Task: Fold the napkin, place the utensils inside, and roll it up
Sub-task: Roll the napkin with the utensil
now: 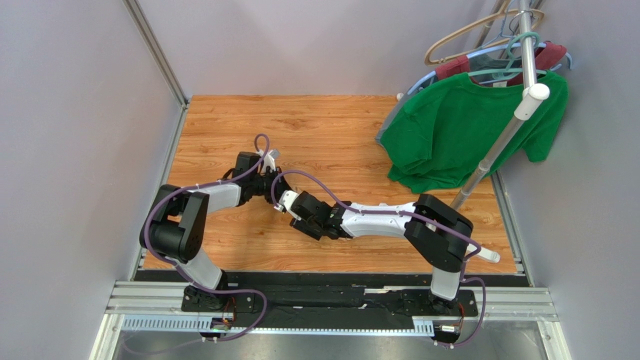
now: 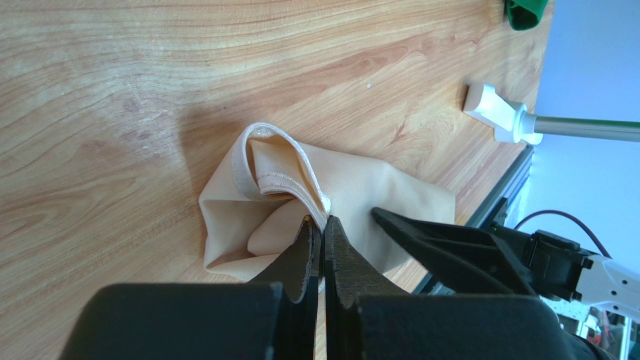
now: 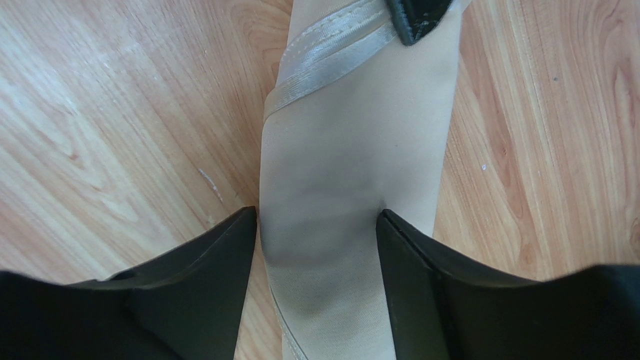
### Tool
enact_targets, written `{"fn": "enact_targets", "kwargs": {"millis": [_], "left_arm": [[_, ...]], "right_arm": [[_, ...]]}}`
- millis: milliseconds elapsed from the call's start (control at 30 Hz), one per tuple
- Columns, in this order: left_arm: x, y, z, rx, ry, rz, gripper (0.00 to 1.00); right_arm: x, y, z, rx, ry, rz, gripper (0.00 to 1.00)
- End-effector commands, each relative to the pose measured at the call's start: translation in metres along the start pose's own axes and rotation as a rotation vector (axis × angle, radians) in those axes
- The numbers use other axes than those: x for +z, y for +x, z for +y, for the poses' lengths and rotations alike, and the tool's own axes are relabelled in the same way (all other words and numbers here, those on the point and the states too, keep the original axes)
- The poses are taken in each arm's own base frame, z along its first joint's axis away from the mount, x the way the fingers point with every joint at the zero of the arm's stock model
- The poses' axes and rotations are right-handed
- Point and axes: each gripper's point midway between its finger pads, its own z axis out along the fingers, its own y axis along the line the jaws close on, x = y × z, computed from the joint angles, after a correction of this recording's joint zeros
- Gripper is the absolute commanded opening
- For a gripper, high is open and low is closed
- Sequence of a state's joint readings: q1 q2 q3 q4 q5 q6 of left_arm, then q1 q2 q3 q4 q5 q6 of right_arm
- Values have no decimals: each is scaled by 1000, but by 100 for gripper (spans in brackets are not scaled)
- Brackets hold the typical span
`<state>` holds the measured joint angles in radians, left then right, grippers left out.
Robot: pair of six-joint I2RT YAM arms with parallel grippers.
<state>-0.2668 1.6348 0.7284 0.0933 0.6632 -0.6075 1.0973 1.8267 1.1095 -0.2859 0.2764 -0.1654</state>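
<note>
The peach-tan napkin (image 2: 360, 187) lies bunched and partly rolled on the wooden table (image 2: 150, 90). In the top view both grippers cover it. My left gripper (image 2: 324, 221) is shut on the napkin's hemmed edge, and its fingertip (image 3: 417, 19) shows in the right wrist view. My right gripper (image 3: 317, 217) is open, with one finger beside the napkin roll (image 3: 353, 172) and the other over it. One of its fingers (image 2: 421, 232) lies over the cloth in the left wrist view. In the top view the left gripper (image 1: 272, 185) and the right gripper (image 1: 297, 212) meet at mid-table. No spoon shows.
A green T-shirt (image 1: 466, 127) hangs on a rack (image 1: 499, 142) at the back right. The rack's white foot (image 2: 496, 112) stands near the table's front right corner. Grey walls close in the left and right sides. A black rail (image 1: 330, 281) runs along the near edge.
</note>
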Motion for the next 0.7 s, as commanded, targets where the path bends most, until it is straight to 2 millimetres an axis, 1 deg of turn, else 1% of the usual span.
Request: {"fn": "enact_targets", "kwargs": {"millis": [0, 33, 100, 133, 167, 200, 233, 300, 333, 367, 400, 467, 500, 533, 567, 633, 667], "left_arm": [[0, -13, -15, 34, 48, -16, 0], [0, -14, -16, 39, 51, -18, 0], [0, -15, -17, 44, 60, -18, 0], [0, -15, -18, 46, 63, -19, 1], [0, -16, -18, 46, 65, -22, 6], [-1, -17, -20, 44, 69, -27, 21], [-2, -20, -23, 52, 76, -39, 30], [-5, -27, -28, 62, 75, -62, 46], [-7, -30, -30, 67, 73, -73, 50], [-8, -35, -31, 73, 64, -90, 55], [-12, -39, -35, 87, 66, -107, 58], [-17, -45, -35, 98, 55, -131, 59], [-20, -47, -38, 113, 55, -144, 60], [-22, -48, -38, 119, 50, -150, 60], [-23, -47, -36, 121, 41, -153, 60], [-26, -46, -34, 131, 30, -159, 61], [-25, -43, -31, 128, 24, -155, 61]], "right_arm": [[13, 5, -4, -5, 27, 15, 49], [14, 6, -3, -3, 15, 21, 46], [17, 10, -3, 7, -1, 41, 42], [17, 11, 0, 9, -26, 52, 40], [17, 13, 1, 11, -41, 63, 38], [17, 14, 0, 24, -56, 71, 38], [16, 17, 4, 33, -94, 82, 36], [14, 17, 4, 66, -134, 87, 35], [12, 19, 11, 80, -183, 93, 34], [12, 19, 7, 105, -198, 95, 34], [10, 18, 13, 128, -252, 93, 33], [8, 18, 10, 166, -288, 92, 33], [6, 15, 14, 183, -333, 81, 33], [5, 15, 13, 204, -350, 80, 33], [6, 15, 8, 225, -363, 78, 32], [4, 12, 10, 251, -412, 67, 32], [5, 11, 5, 272, -425, 63, 31]]}}
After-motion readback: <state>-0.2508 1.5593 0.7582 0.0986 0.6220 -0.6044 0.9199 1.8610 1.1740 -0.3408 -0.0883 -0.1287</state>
